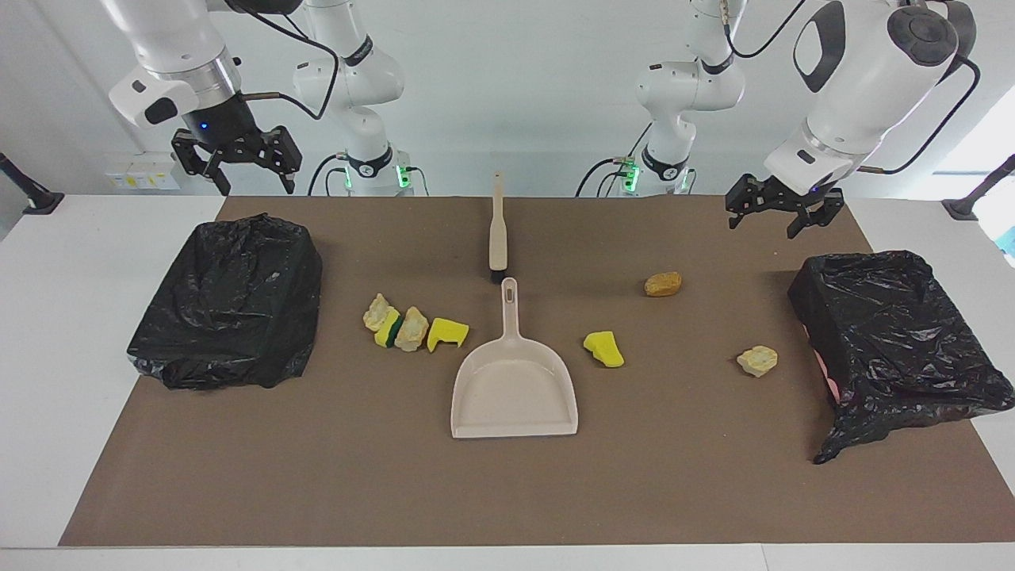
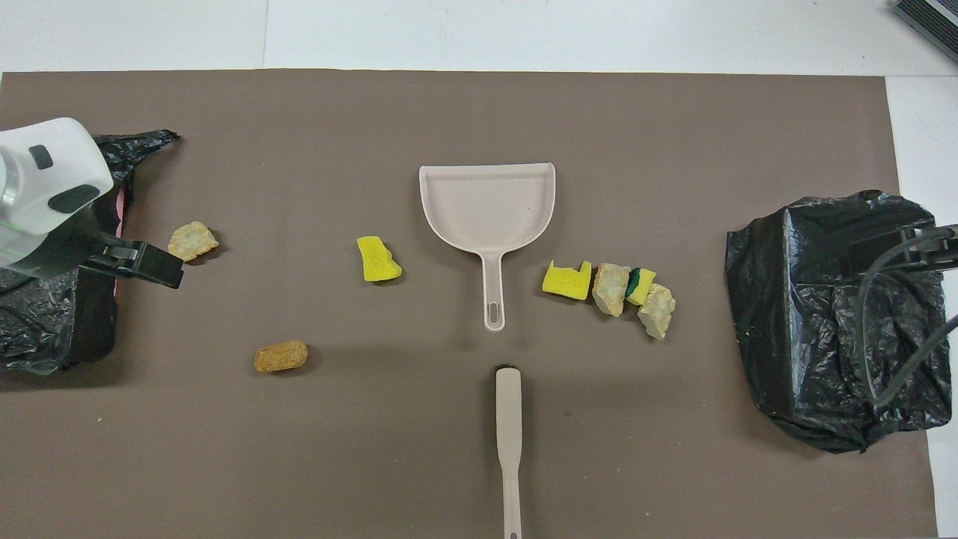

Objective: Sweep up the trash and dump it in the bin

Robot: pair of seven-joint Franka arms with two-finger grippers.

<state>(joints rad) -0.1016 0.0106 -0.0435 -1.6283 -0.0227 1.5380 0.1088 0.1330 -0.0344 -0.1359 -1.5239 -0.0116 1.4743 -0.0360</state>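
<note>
The trash is sponge chunks on the brown mat (image 1: pixel 317 476). A row of yellow, green-sided and cream ones (image 1: pixel 412 327) (image 2: pixel 610 288) lies beside the dustpan handle. A lone yellow chunk (image 1: pixel 604 349) (image 2: pixel 378 260), a golden-brown one (image 1: pixel 663 284) (image 2: pixel 281 356) and a cream one (image 1: pixel 757 361) (image 2: pixel 193 241) are scattered toward the left arm's end. A black-bagged bin (image 1: pixel 896 341) (image 2: pixel 45 322) stands there. My left gripper (image 1: pixel 765 226) hangs open and empty in the air beside that bin, over the mat. My right gripper (image 1: pixel 255 186) waits open above a second bagged bin (image 1: pixel 230 301) (image 2: pixel 831 322).
A beige dustpan (image 1: pixel 514 388) (image 2: pixel 486 206) lies mid-mat, handle toward the robots. A beige brush (image 1: pixel 497 234) (image 2: pixel 509 427) with black bristles lies in line with it, nearer the robots. White tabletop (image 1: pixel 71 317) borders the mat.
</note>
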